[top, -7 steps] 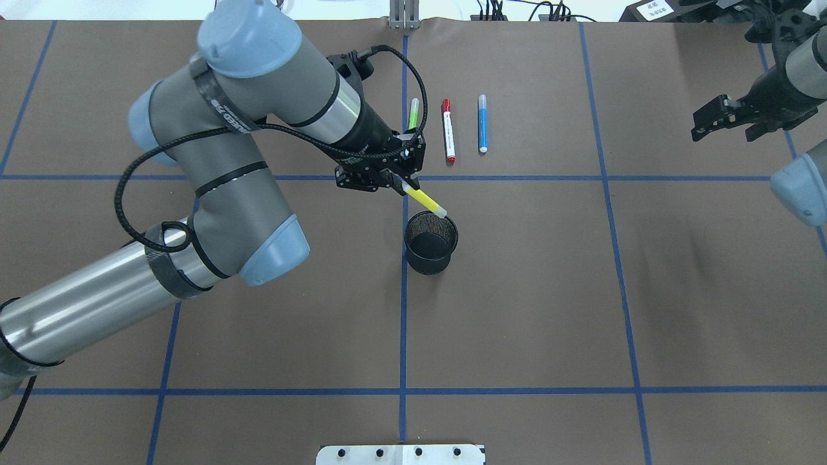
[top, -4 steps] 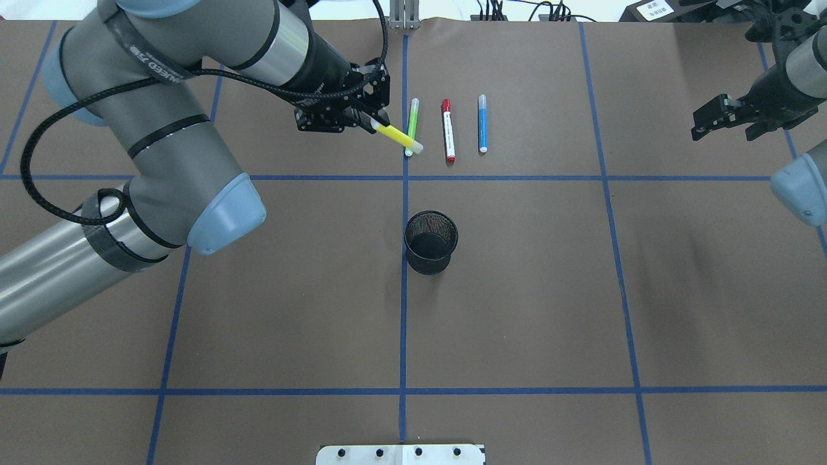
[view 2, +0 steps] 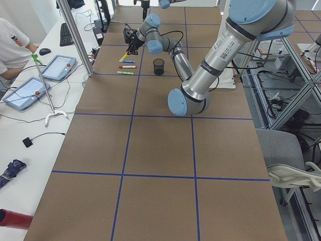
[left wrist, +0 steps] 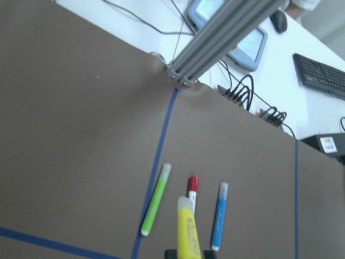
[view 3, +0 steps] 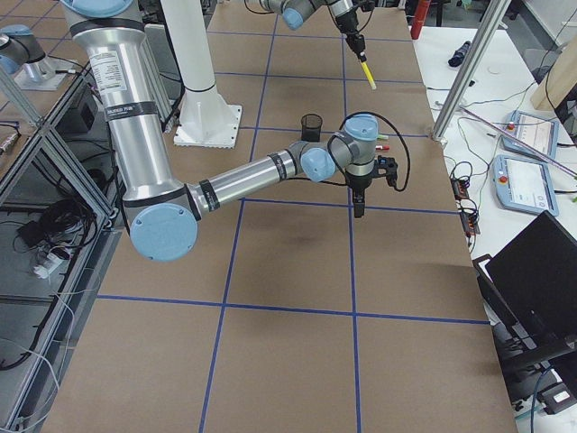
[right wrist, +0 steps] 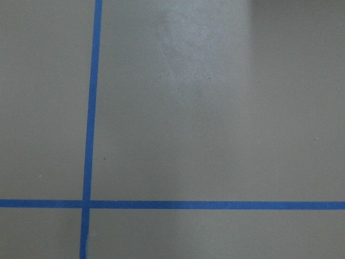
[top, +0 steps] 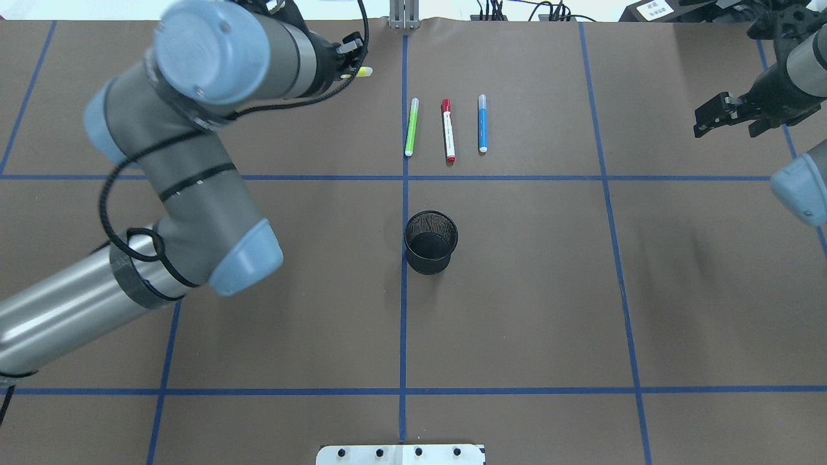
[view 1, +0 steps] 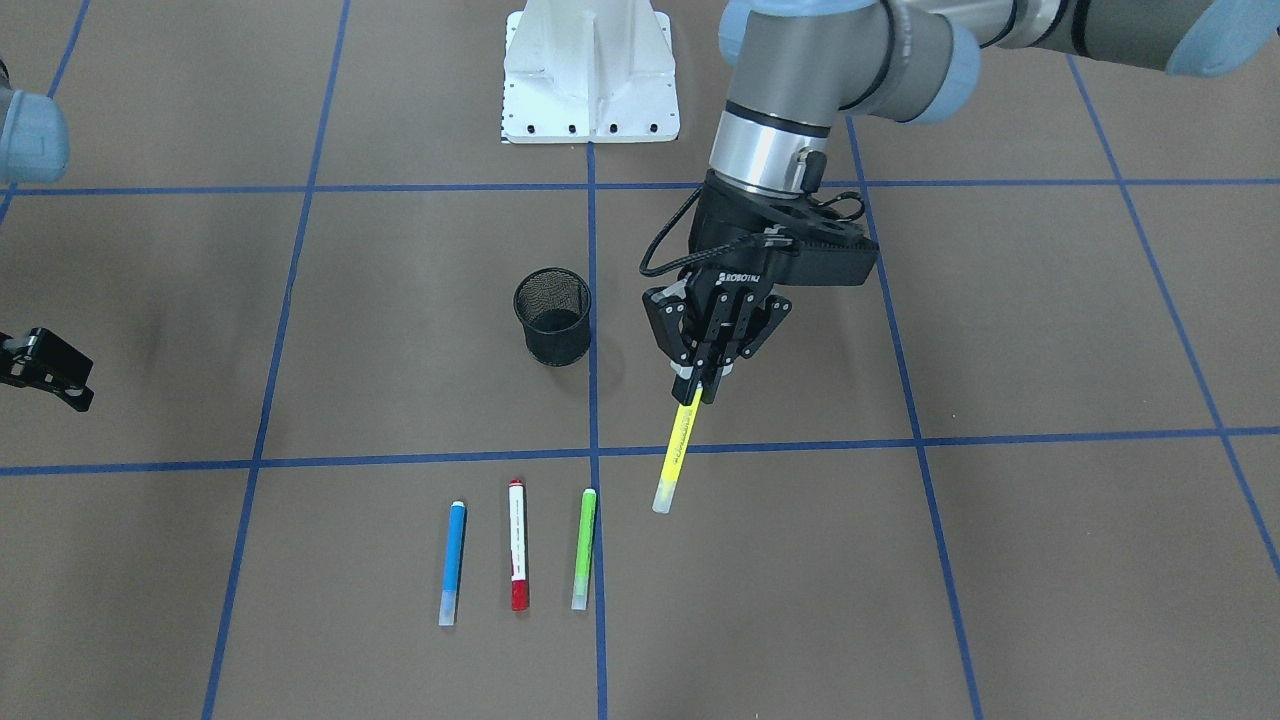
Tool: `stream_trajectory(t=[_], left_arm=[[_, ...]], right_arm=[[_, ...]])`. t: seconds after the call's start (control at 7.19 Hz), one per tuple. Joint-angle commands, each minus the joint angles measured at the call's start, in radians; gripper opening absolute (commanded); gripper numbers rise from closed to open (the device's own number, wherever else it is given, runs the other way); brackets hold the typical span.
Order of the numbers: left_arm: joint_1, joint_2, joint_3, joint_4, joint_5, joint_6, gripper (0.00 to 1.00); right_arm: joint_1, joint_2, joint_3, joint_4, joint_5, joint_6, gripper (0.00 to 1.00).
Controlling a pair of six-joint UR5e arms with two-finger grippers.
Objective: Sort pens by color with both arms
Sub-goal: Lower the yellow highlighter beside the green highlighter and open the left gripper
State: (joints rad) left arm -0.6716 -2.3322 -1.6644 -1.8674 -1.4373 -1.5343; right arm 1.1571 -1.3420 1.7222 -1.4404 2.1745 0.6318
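Note:
My left gripper is shut on the yellow pen, which hangs tip-down above the table. In the overhead view that gripper sits near the far edge, left of the centre line, and only the end of the yellow pen shows. The left wrist view has the yellow pen in front. Green pen, red-capped white pen and blue pen lie side by side on the brown table. My right gripper hovers open and empty at the far right.
A black mesh cup stands upright at the table's middle, nearer me than the pens. The white base plate is at the near edge. An aluminium post and cables line the far edge. A person sits at the side desk.
My left arm carried the yellow pen from above the mesh cup away past the green pen toward the far edge. The right arm and the three lying pens did not move.

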Motion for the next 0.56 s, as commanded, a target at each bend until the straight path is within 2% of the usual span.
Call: stream_trajectory(t=[0.0, 0.14, 0.28, 0.42], left_arm=[[0.073, -0.047, 0.15, -0.006, 0.243, -0.009, 0.0], [0.096, -0.079, 0.248, -0.062, 0.344, -0.026, 0.0], [0.101, -0.12, 0.385, -0.184, 0.356, -0.027, 0.0], [0.101, -0.115, 0.419, -0.231, 0.354, -0.018, 0.0]], right_arm=[[-0.001, 0.001, -0.006, 0.0, -0.001, 0.0, 0.99], [-0.001, 0.0, -0.001, -0.002, -0.001, 0.002, 0.99], [-0.001, 0.0, -0.001, -0.002, -0.001, 0.002, 0.99], [-0.001, 0.0, -0.004, -0.002, -0.001, 0.002, 0.99]])
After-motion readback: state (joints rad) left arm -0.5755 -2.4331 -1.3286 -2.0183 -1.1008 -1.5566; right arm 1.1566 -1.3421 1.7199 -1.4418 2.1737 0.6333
